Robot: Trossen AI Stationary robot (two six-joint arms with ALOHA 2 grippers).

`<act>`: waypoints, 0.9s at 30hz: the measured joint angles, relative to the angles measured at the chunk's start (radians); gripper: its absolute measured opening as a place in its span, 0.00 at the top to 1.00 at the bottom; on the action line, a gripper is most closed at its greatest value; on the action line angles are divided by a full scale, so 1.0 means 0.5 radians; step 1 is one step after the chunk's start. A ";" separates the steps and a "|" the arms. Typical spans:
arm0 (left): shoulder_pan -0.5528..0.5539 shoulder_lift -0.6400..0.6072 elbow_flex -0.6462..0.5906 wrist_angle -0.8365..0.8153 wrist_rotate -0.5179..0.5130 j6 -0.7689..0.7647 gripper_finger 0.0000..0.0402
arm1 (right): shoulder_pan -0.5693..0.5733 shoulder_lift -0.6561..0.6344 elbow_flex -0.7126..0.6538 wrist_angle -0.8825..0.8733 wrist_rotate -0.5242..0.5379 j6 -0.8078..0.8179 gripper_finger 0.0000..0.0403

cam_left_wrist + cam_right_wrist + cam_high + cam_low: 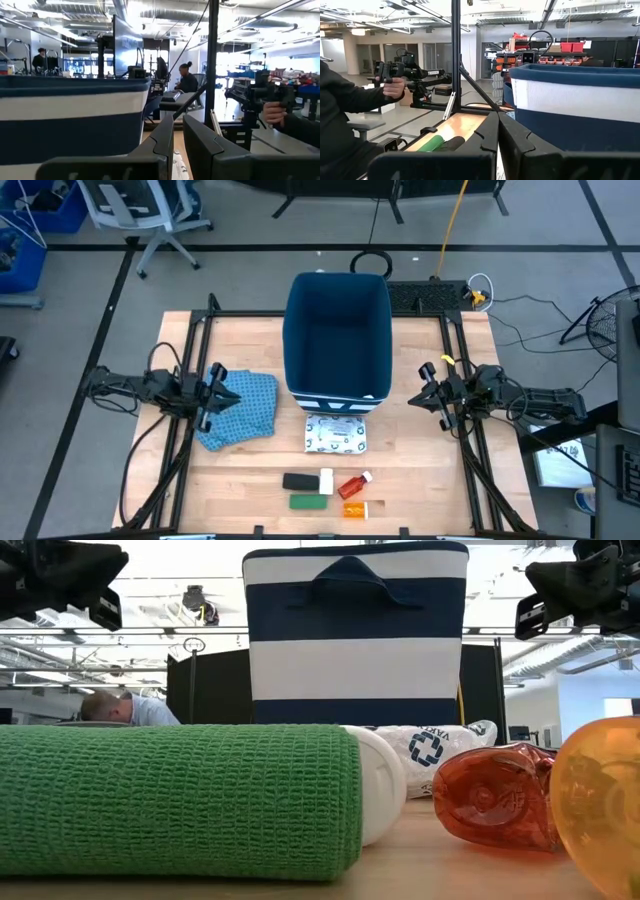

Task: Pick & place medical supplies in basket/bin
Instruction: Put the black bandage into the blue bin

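Little lettering is legible. In the low view, the white flat packet (432,752) lying behind the bottles carries a dark blue round emblem with a cross-like pattern. Above that emblem runs a short line of dark capital letters, too small and too curved to read. In the high view, the same packet (337,433) shows only a repeated dark ring pattern, with no readable word. The red bottle (495,796), the orange bottle (597,802), the green bar (175,798) and the striped bin (355,635) show no readable text or numbers.
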 joint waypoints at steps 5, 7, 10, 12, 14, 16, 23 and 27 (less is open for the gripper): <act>-0.059 0.141 0.000 0.044 -0.053 0.135 0.88 | 0.000 0.000 0.000 0.014 0.000 -0.002 1.00; -0.093 0.252 0.027 0.076 -0.137 0.187 0.88 | 0.000 0.003 -0.001 0.015 0.000 -0.001 1.00; -0.147 0.456 0.189 0.004 -0.212 0.248 0.88 | 0.000 0.011 0.000 0.012 0.000 -0.001 1.00; -0.191 0.611 0.346 -0.115 -0.238 0.278 0.88 | 0.000 0.011 0.000 0.014 0.000 -0.001 1.00; -0.243 0.801 0.543 -0.225 -0.271 0.301 0.88 | 0.000 0.011 0.000 0.014 0.000 -0.005 1.00; -0.297 0.995 0.755 -0.360 -0.370 0.324 0.88 | 0.000 0.011 0.000 0.015 0.003 -0.040 1.00; -0.464 1.681 1.422 -0.954 -0.658 0.305 0.88 | 0.000 0.011 0.000 0.015 0.008 -0.189 1.00; -0.523 2.015 1.614 -1.210 -0.715 0.148 0.88 | 0.000 0.011 0.000 0.015 0.012 -0.233 1.00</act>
